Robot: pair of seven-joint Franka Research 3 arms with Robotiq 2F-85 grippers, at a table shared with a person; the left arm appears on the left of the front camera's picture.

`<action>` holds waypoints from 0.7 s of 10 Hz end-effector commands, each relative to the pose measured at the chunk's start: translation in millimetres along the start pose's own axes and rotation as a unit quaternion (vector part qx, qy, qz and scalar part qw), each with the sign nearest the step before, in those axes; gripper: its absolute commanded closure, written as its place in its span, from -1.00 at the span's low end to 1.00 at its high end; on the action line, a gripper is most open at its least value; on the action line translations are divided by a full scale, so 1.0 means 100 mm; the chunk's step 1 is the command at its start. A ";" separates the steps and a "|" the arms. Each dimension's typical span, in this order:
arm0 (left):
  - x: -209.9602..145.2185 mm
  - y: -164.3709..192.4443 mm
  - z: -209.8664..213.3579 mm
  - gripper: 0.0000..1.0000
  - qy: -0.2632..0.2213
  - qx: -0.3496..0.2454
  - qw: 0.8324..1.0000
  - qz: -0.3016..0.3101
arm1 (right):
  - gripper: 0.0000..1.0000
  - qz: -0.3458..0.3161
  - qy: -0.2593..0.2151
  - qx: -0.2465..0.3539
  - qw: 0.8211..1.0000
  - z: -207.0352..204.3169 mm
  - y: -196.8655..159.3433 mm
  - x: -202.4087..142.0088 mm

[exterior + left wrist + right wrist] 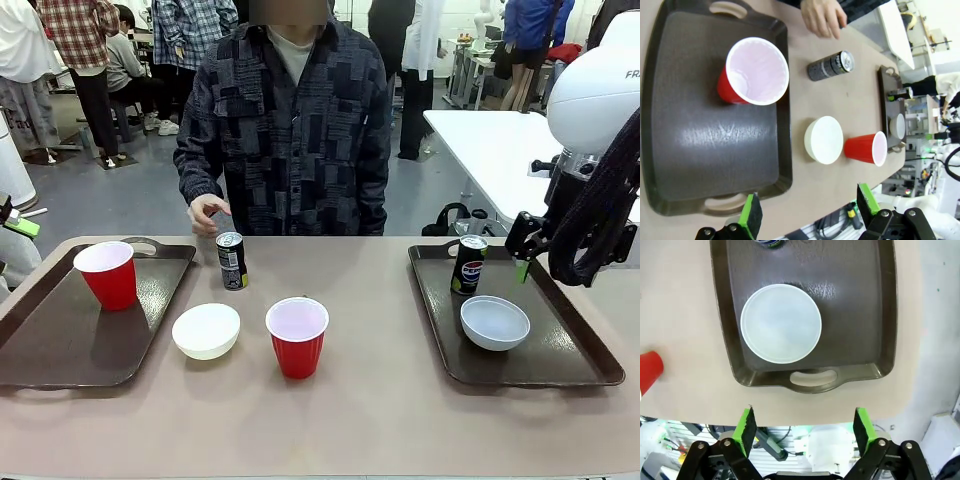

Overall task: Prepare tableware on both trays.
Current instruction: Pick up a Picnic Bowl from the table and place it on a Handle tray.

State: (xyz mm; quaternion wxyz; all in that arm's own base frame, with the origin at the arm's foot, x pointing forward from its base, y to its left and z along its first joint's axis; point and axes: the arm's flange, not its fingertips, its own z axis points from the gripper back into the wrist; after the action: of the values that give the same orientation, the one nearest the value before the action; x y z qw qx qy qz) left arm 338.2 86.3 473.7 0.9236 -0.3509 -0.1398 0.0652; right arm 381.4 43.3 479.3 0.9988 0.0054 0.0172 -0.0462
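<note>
Tray (855,315): glossy dark plastic rectangle; round white bowl (781,323) inside.

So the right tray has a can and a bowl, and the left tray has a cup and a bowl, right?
Not quite: the left tray has a cup, but the bowl sits on the table beside it, as the front view shows. The rest is right.

The right arm (598,105) hangs at the right side with its wrist tipped down. The right gripper (804,416) has its jaws spread wide, holding nothing. The left gripper (807,197) gapes wide too, empty.
</note>
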 end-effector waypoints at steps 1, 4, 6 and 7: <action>0.00 0.00 0.00 -1.00 -0.002 -0.004 1.000 0.007 | -1.00 0.002 -0.004 0.011 1.000 -0.03 -0.02 0.00; 0.00 0.00 0.00 -1.00 -0.002 -0.004 1.000 0.007 | -1.00 0.002 -0.004 0.011 1.000 -0.03 -0.02 0.00; 0.00 0.00 0.00 -1.00 -0.002 -0.004 1.000 0.007 | -1.00 0.002 -0.004 0.011 1.000 -0.03 -0.02 0.00; 0.00 0.00 0.00 -1.00 0.000 0.000 1.000 0.000 | -0.98 -0.002 0.000 0.001 1.000 -0.01 -0.02 0.00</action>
State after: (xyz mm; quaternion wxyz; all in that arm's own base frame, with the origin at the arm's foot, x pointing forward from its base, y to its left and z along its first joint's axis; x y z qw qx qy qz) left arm 338.2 86.2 473.7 0.9237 -0.3509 -0.1398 0.0650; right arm 381.3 41.5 478.7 0.9987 0.0065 0.0177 -0.0481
